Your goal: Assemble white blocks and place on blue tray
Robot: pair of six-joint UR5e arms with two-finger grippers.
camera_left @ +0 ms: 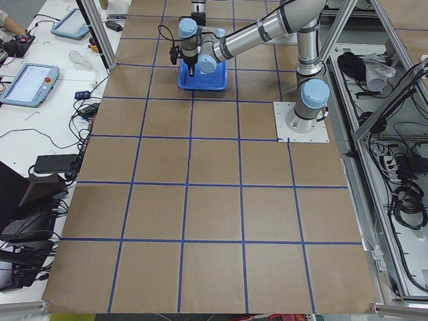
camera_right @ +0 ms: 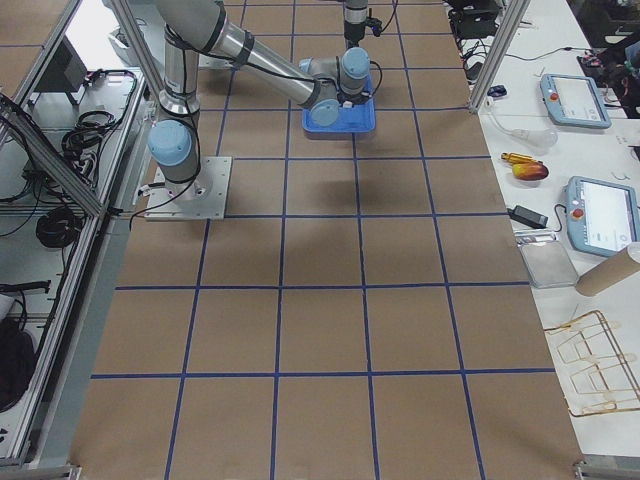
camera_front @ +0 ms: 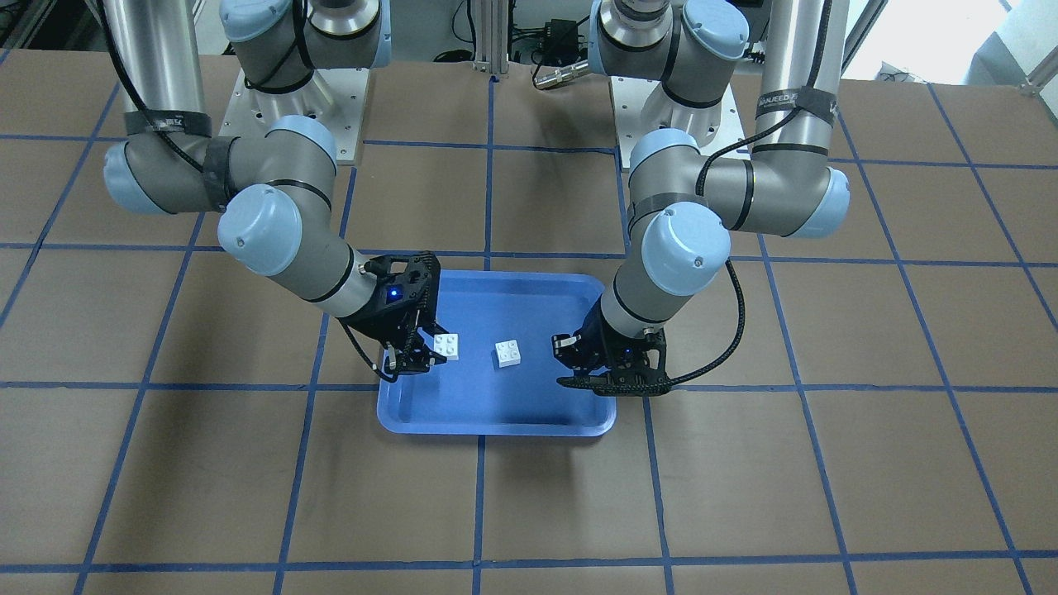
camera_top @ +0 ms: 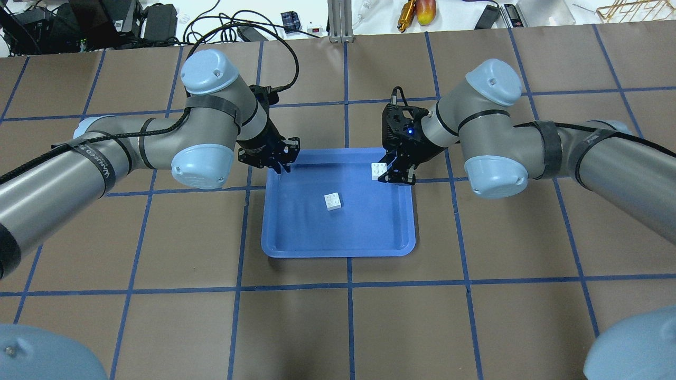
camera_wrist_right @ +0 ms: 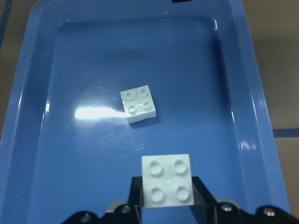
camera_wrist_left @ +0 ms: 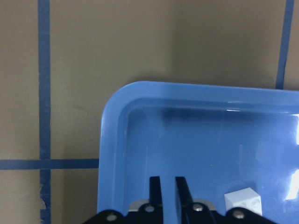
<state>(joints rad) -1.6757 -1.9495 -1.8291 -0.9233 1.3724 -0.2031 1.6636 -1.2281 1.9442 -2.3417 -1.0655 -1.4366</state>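
Note:
The blue tray (camera_top: 296, 237) lies at the table's middle. One white block (camera_top: 332, 201) sits studs-up on the tray floor, also in the front view (camera_front: 507, 353) and the right wrist view (camera_wrist_right: 138, 103). My right gripper (camera_top: 388, 171) is shut on the second white block (camera_top: 378, 169), held studs-up just above the tray's far right part; it shows in the right wrist view (camera_wrist_right: 167, 179) and the front view (camera_front: 446, 345). My left gripper (camera_top: 280, 162) is shut and empty over the tray's far left corner, its fingers (camera_wrist_left: 155, 186) almost touching.
The table is brown with blue tape grid lines (camera_top: 348, 274). The tray's rim (camera_wrist_left: 110, 140) curves under my left gripper. Cables, tools and small devices (camera_top: 412, 10) lie beyond the table's far edge.

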